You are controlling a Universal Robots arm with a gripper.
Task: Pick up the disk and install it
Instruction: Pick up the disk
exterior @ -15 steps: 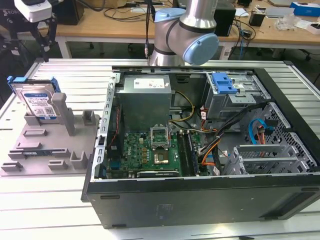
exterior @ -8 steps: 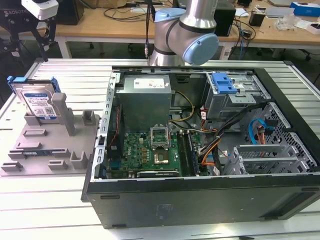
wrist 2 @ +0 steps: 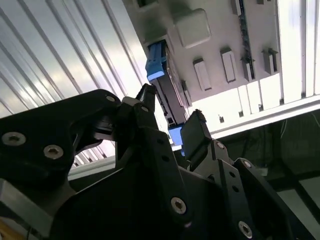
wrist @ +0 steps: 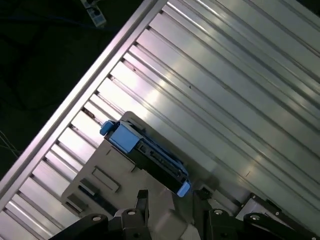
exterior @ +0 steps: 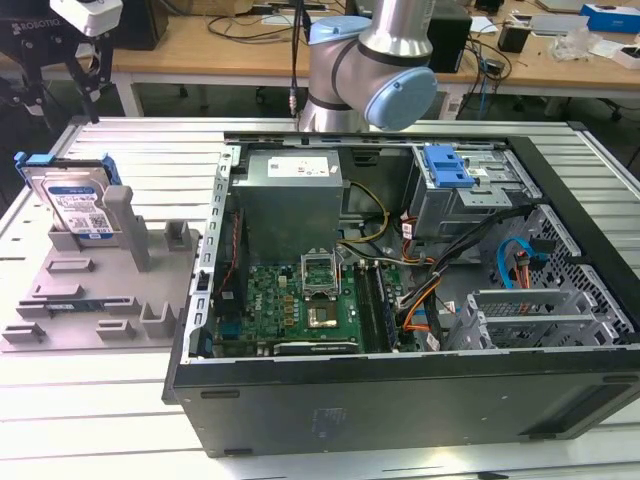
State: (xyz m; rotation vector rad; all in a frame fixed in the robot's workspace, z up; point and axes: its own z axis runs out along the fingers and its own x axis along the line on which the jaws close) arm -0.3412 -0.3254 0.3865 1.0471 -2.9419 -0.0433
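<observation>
We find the jaws open and empty. In both wrist views their two black fingers stand apart with nothing clamped between them. Through the gap we look at the disk beyond. The fingers do not touch it; there is free space between them and the disk.

In the exterior view the disk is at the exterior view's left, outside the case. It stands on its edge and leans back a little in a grey holder. Its white-and-blue label is turned to the camera and the blue bracket runs around its rim. The holder lies flat on the ribbed metal desk, just beside the case. The jaws hang above the disk, near the upper edge of this view.

The case lies on its side with the cover off. Inside it we see the green board and, behind that, the grey power supply. Toward the exterior view's right is a metal drive cage with a small blue latch on top. Orange and black cables run between the board and the cage. The arm rises behind the case.
</observation>
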